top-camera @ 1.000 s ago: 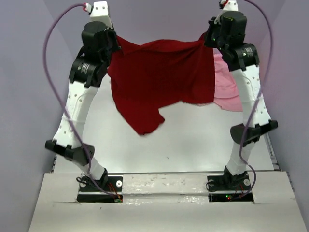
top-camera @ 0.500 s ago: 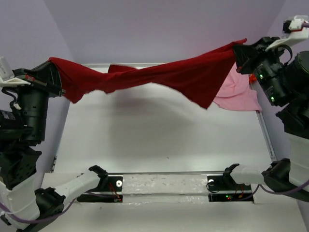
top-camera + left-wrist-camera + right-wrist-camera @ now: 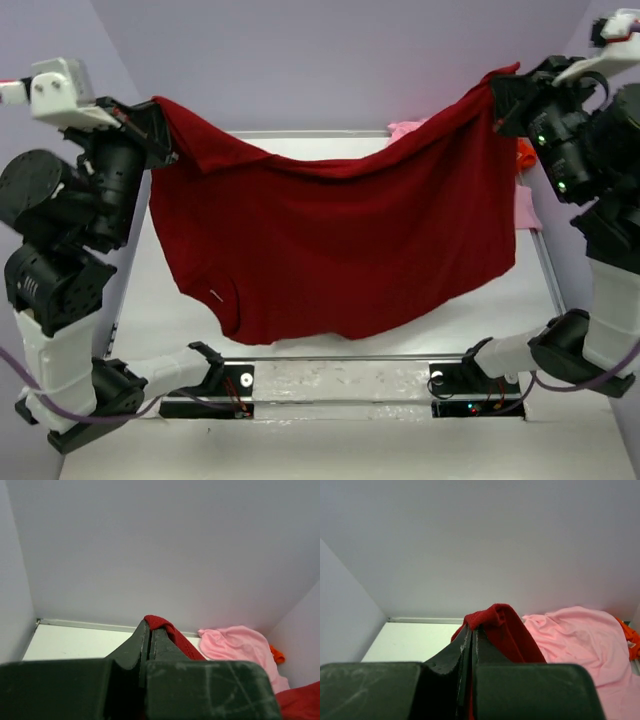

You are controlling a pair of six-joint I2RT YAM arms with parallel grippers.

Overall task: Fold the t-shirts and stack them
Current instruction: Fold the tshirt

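A: Where's the dark red t-shirt (image 3: 330, 260)?
B: Hanging spread over the desk (image 3: 505, 300), one corner clamped in the left tool (image 3: 168, 140), the other in the right tool (image 3: 497, 95).
A: Progress?
B: Nothing folded yet, I judge; pink t-shirt (image 3: 408, 128) and orange t-shirt (image 3: 524, 152) lie crumpled far right.

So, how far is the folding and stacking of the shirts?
Done: nothing looks folded or stacked yet. In hand: the dark red shirt hangs spread in the air, its upper corners pinched in the shut left tool and right tool. Left: lay it down and fold it; then the pink shirt, crumpled at the far right, and the orange shirt beside it, then stack all three.
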